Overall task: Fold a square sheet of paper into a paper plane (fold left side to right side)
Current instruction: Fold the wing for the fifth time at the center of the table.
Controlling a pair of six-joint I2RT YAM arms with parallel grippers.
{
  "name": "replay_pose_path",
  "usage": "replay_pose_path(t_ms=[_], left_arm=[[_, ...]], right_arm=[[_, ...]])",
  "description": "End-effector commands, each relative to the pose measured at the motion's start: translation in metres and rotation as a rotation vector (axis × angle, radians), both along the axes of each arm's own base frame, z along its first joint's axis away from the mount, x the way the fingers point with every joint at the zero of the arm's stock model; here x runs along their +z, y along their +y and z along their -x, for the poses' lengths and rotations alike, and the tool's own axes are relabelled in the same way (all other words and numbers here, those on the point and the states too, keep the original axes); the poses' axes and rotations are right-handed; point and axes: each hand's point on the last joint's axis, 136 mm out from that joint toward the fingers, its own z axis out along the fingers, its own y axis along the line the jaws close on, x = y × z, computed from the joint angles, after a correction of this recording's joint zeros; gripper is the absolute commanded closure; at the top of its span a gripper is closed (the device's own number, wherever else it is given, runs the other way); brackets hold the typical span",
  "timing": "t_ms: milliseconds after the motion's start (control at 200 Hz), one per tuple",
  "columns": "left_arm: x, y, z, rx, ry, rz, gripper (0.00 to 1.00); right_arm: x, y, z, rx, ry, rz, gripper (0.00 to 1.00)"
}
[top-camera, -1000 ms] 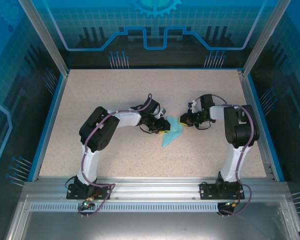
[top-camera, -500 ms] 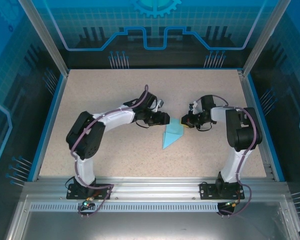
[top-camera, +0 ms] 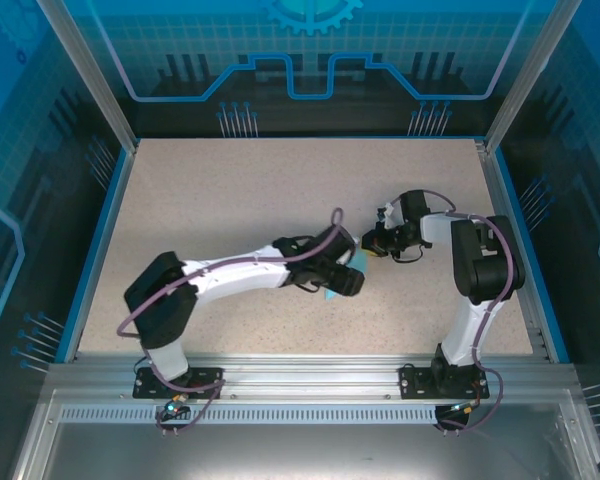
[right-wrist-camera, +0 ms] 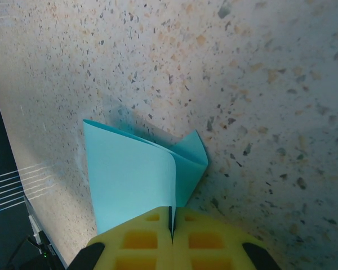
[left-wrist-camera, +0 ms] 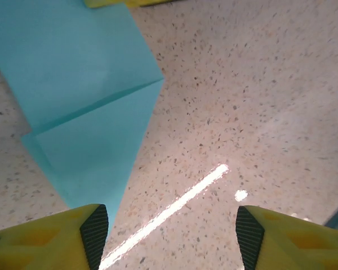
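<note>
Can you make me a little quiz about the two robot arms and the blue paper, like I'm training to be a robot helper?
1. True or false: the left hand is shut tight.
2. Which hand is pinching the folded paper? A) left hand B) right hand C) both hands
3. Fill the gap: the paper lies on the speckled ____.

Key: 1 false, its fingers stand wide apart. 2 B. 3 table.
</note>
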Motion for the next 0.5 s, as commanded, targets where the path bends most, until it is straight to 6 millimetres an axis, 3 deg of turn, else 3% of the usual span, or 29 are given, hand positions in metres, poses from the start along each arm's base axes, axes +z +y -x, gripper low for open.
replay_pose_path(t_ms=[0,305,495], left_arm=[[-0.012,0.015,-0.013,0.035,-0.084,-0.215,0.33],[-0.036,0.013,-0.022,0.036,-0.130,-0.391,0.30],[-0.046,0.011,-0.024,0.023,-0.130,-0.438,0.37]], right_arm=[[0.008,0.004,0.004,0.022,-0.012,0.005,1.00],[0.007,0.006,0.005,0.025,-0.007,0.005,1.00],[0.006,0.007,0.005,0.028,-0.007,0.005,1.00]])
